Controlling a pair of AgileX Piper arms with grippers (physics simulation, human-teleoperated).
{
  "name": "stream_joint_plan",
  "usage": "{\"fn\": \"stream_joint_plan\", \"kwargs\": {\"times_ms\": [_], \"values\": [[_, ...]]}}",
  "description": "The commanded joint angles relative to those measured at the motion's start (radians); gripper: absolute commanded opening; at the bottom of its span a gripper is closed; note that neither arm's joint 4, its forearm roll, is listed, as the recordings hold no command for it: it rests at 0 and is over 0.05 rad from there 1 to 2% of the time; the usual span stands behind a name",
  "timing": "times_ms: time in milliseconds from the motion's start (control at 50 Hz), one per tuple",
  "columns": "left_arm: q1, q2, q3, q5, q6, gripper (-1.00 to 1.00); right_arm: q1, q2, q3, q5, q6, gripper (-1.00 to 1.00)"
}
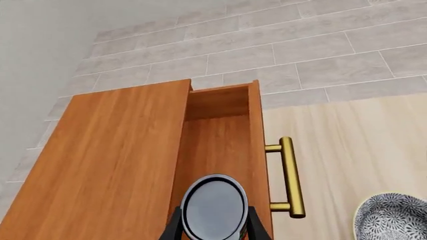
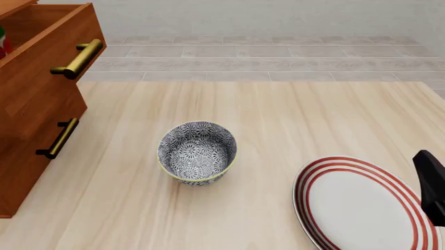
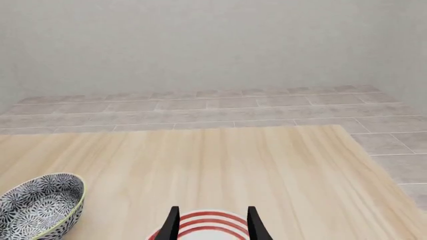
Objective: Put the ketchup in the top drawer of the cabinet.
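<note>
In the left wrist view my left gripper (image 1: 215,227) is shut on the ketchup (image 1: 215,207). The can's dark silver-rimmed top shows between the two fingers. It hangs over the open top drawer (image 1: 217,145) of the reddish-brown cabinet (image 1: 113,160), beside the brass handle (image 1: 290,177). In the front view the cabinet (image 2: 35,109) stands at the far left with the top drawer (image 2: 66,39) pulled out. A red and green sliver of the ketchup (image 2: 3,42) shows at the frame's edge. My right gripper (image 3: 213,225) is open and empty over a plate.
A patterned grey-white bowl (image 2: 197,152) stands mid-table; it also shows in the right wrist view (image 3: 40,205). A white plate with red rings (image 2: 361,208) lies at the front right under the right gripper (image 2: 432,185). A lower drawer with a darker handle (image 2: 59,138) is shut.
</note>
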Motion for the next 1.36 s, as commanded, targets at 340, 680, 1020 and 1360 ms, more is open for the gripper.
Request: {"fn": "stream_joint_plan", "kwargs": {"times_ms": [340, 680, 1020, 1360], "values": [[-0.008, -0.010, 0.001, 0.004, 0.017, 1.00, 0.000, 0.009, -0.017, 0.011, -0.001, 1.00], [-0.052, -0.134, -0.047, 0.124, 0.019, 1.00, 0.001, 0.013, -0.015, 0.008, -0.001, 1.00], [-0.099, -0.270, -0.075, 0.223, 0.026, 1.00, 0.004, 0.010, -0.010, 0.007, -0.003, 1.00], [-0.217, -0.492, -0.025, 0.260, 0.014, 1.00, 0.006, 0.019, -0.009, -0.005, -0.004, 1.00]]}}
